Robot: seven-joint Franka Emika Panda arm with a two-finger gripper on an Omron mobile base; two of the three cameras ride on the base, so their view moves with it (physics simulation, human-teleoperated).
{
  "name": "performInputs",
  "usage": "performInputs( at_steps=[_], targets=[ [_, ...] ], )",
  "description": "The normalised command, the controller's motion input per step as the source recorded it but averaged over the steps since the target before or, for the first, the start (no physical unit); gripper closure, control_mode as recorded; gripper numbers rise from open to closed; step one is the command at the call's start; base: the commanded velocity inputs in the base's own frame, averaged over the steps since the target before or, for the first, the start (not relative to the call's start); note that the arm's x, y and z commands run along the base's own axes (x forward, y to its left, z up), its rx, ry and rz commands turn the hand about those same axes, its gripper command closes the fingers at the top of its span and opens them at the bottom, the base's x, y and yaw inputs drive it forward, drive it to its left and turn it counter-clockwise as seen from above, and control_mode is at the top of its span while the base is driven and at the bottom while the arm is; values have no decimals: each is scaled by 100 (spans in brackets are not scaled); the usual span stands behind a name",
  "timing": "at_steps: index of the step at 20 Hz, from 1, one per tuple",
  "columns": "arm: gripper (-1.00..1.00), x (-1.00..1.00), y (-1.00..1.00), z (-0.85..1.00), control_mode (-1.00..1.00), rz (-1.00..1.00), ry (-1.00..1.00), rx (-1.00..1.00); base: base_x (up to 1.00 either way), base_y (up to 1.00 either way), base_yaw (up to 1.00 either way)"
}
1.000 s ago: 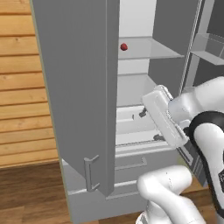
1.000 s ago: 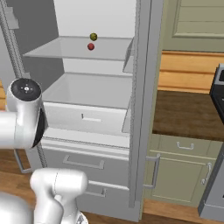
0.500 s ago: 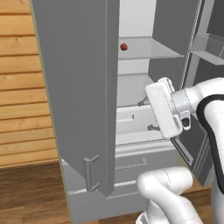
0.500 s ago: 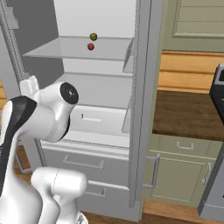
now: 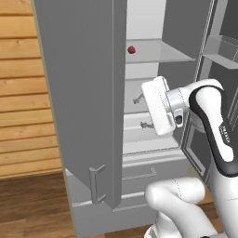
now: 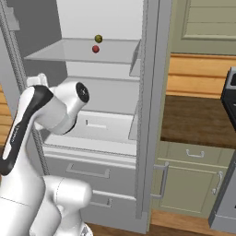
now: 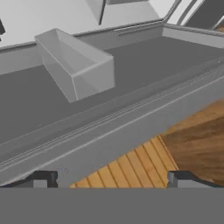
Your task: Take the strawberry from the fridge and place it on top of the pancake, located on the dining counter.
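1. Nearest, at the bottom of the hand view, the claw [image 7: 109,178] shows its two dark finger tips [image 7: 41,178] set far apart with nothing between them; it is released and empty.
2. Just beyond, in the left base view, the claw [image 5: 141,111] sits at mid-frame, right of the edge of the open fridge door [image 5: 79,102], with the white hand block behind it and its tips aimed left toward the door's inner side at about the height of the white crisper drawer [image 5: 139,135].
3. Past the tips in the hand view lie a grey door bin [image 7: 76,65] at upper left and wood flooring [image 7: 175,153] at lower right, so the hand seems rolled and pointed aside rather than at the shelf.
4. Farther in, the fridge [image 6: 92,97] stands open, its pale interior showing a glass shelf [image 6: 83,53] near the top of the right base view.
5. Farthest, the strawberry [image 5: 131,49] rests on that shelf, a tiny red round with no long axis to speak of; in the right base view the strawberry [image 6: 95,49] lies just in front of a small olive-green fruit [image 6: 98,38], the two close together.
6. So the berry lies above the claw and deeper in: my judgement is that the hand must rise and reach inward, closing on the red fruit without taking the green one.
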Motion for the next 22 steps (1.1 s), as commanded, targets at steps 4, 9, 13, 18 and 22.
performInputs(
  at_steps=[4, 9, 13, 18, 22],
  targets=[
    [-100, 46, 24, 0, -100, 1, -3, 1, 0, 0, 0],
    [-100, 50, 0, 0, -100, 0, 0, 1, 0, 0, 0],
    [-100, 8, 19, 0, -100, 0, -4, 3, 0, 0, 0],
    [-100, 1, 43, -2, -100, 0, 0, 0, 0, 0, 0],
    [-100, -2, 54, -1, -100, 0, 0, 0, 0, 0, 0]
  ],
)
